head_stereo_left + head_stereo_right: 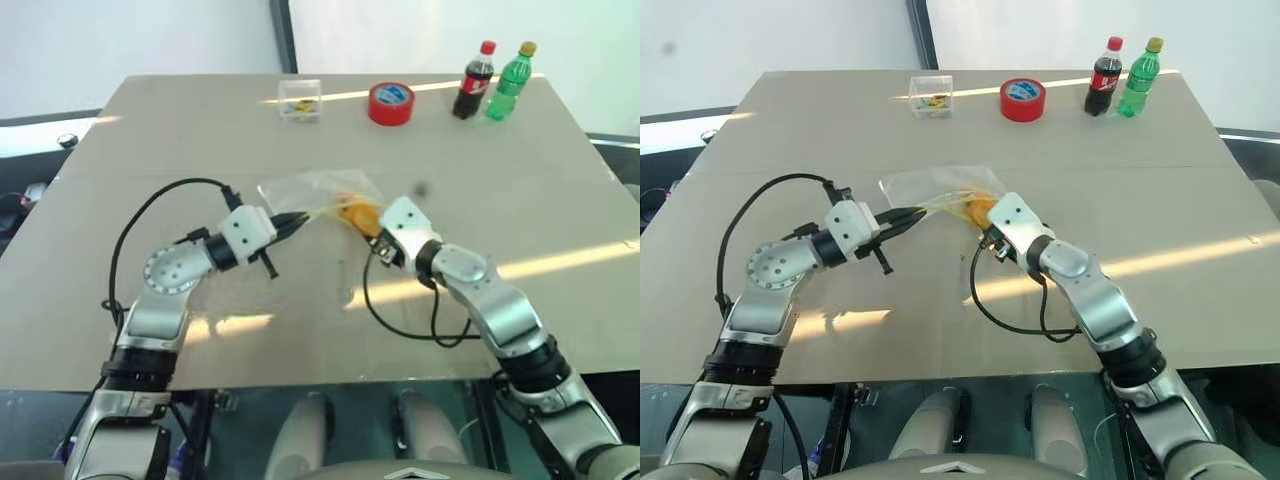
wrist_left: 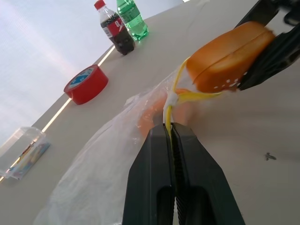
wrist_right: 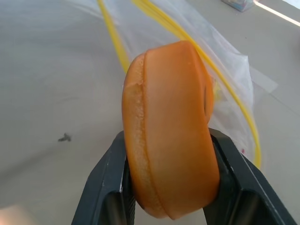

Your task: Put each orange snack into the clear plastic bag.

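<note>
Grey counter (image 1: 560,190) carries the clear plastic bag (image 1: 310,190). Left gripper (image 2: 171,133) jaws clench its yellow seal; right gripper (image 3: 171,187) jaws grasp an orange snack (image 3: 168,126) at the bag's mouth.

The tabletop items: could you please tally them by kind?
Orange bun-like snacks: 2, one held, one inside the bag
Clear plastic zip bag: 1
Plastic drink bottles: 2, cola, green
Red tape roll: 1
Small clear rigid box: 1
Total: 7

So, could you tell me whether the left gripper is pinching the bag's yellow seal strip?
Yes, the left gripper is shut on the clear plastic bag at its yellow strip.
</note>
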